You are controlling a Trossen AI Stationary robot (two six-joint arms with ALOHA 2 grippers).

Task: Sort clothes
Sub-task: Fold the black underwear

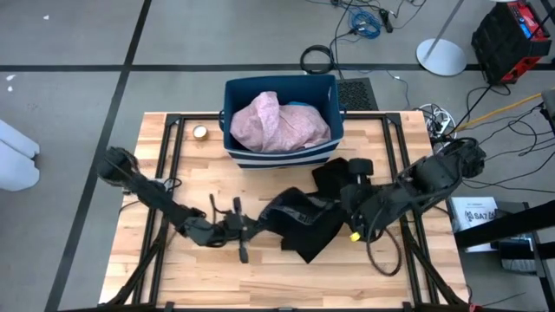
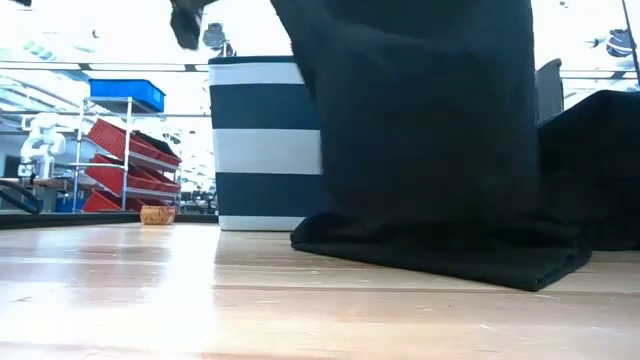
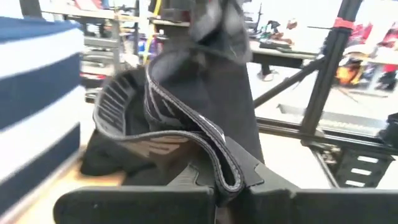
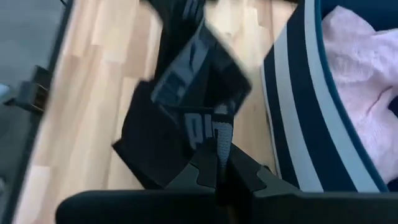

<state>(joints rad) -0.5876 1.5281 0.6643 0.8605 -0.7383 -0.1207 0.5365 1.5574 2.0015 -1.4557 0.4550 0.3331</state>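
Observation:
A black garment [image 1: 303, 227] with grey lettering is spread between my two grippers at the table's middle. In the low view it hangs as a dark sheet [image 2: 430, 120], and its lower end [image 2: 440, 255] rests on the wood. My left gripper [image 1: 263, 224] is shut on its left end and my right gripper [image 1: 347, 206] is shut on its right part. More black cloth [image 1: 333, 176] lies by the bin's front right corner; whether it is the same piece I cannot tell. A pale pink garment [image 1: 277, 121] fills the bin. My left gripper pinches a thick stitched edge [image 3: 225, 167] of the black garment between its two fingers, coming level from the table's left. Several layers are folded over there. The cloth rises away from the fingers, lifted off the table at this end. My right gripper pinches a bunched fold [image 4: 221, 144] of the black garment by the grey lettering, slanting down from the table's right. How many layers it has cannot be told. The cloth hangs below the fingers down toward the wood.
The dark blue bin with white stripes [image 1: 232, 97] stands at the far middle of the table, just beyond the garment. A small round object [image 1: 200, 133] sits to its left. Black frame rails run along the table's left and right sides. Bare wood lies near the front edge.

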